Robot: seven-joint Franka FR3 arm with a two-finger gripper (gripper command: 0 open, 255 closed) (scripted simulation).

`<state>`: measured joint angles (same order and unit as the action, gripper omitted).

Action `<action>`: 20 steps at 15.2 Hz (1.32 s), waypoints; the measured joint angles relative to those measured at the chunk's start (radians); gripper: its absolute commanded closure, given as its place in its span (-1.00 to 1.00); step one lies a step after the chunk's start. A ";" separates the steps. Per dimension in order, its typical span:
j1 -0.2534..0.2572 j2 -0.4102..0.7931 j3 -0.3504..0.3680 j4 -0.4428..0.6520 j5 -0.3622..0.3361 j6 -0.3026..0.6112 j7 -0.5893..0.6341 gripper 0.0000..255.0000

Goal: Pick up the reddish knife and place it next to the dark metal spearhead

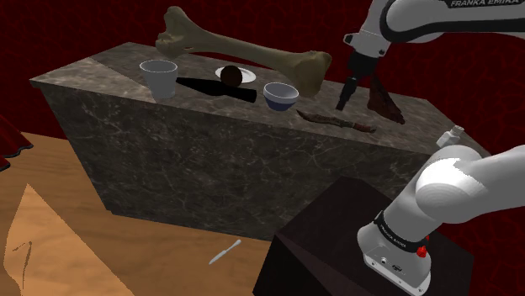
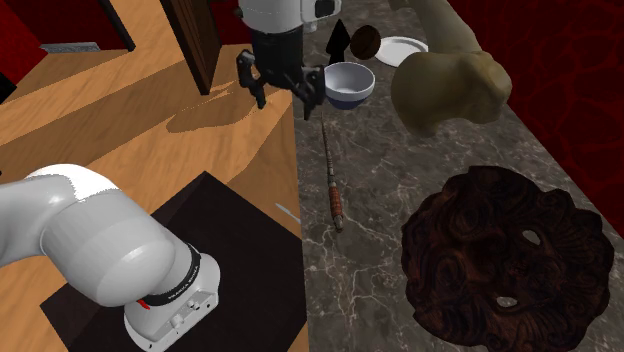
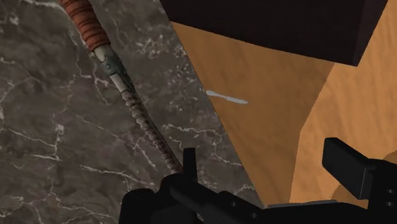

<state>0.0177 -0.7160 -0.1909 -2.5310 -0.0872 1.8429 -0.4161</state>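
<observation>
The reddish knife (image 1: 338, 120) lies on the dark marble counter (image 1: 210, 160) near its front edge, with a rust-wrapped handle (image 3: 84, 18) and a thin ridged blade (image 2: 329, 150). My gripper (image 2: 285, 90) hovers open just above the blade's tip at the counter edge and holds nothing. One black finger (image 3: 188, 162) is beside the blade, the other (image 3: 347, 162) is out over the floor. The black spearhead (image 1: 214, 87) lies further along the counter, past a blue-based bowl (image 1: 280, 95).
A big bone (image 1: 244, 49) runs along the counter's back. A white cup (image 1: 160, 77) and a dark ball on a white plate (image 2: 402, 48) stand near the spearhead. A brown carved mask (image 2: 505, 250) lies past the knife's handle. A small pale knife (image 1: 225, 251) is on the wooden floor.
</observation>
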 measured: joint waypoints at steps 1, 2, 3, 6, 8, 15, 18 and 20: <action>0.003 0.011 -0.029 -0.005 -0.019 0.015 -0.061 -1.00; 0.006 0.031 -0.062 -0.007 -0.039 0.036 -0.125 -1.00; 0.013 0.055 -0.091 -0.007 -0.055 0.060 -0.185 -1.00; 0.035 0.132 -0.175 0.009 -0.094 0.120 -0.364 -1.00; 0.049 0.187 -0.230 0.021 -0.113 0.164 -0.478 -1.00; 0.059 0.245 -0.268 -0.025 -0.122 0.269 -0.531 -1.00; 0.058 0.253 -0.273 -0.039 -0.124 0.289 -0.533 -1.00; 0.058 0.254 -0.273 -0.040 -0.124 0.292 -0.534 -1.00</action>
<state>0.0761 -0.4618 -0.4643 -2.5708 -0.2112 2.1352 -0.9500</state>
